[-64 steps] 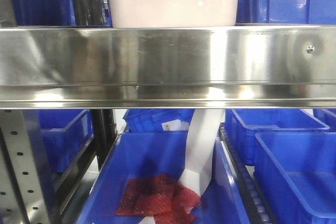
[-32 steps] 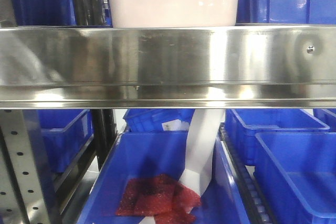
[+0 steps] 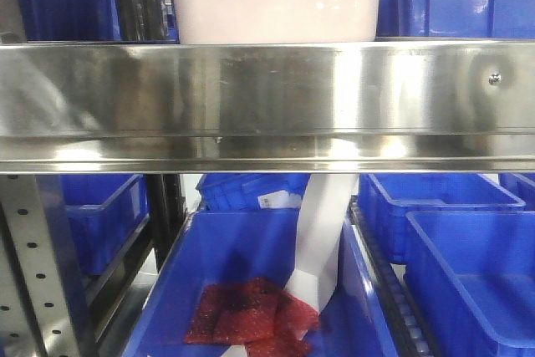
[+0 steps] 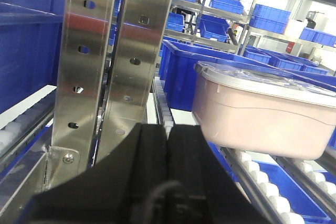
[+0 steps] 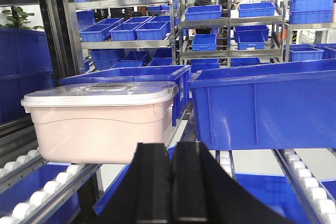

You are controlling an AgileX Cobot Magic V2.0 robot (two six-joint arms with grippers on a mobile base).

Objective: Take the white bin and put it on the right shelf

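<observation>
Sitting on shelf rollers, bin not yet gripped

White bin [image 5: 100, 121] rests on roller rails just behind the right shelf [image 3: 267, 102] front edge, lid on. Left claw [image 4: 167, 156] & right claw [image 5: 171, 177] both pressed together, holding nothing, flanking bin, prob. pre-grasp.

Both end effectors [image 4: 167, 145] [image 5: 171, 169] closed — empty.

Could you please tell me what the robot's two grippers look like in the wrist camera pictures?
Both are matt black. The left gripper shows two flat, broad fingers that widen toward a dark body, with a thin black cable looping across it. The right gripper shows two similar squared-off black fingers. No markings are visible on either.
</observation>
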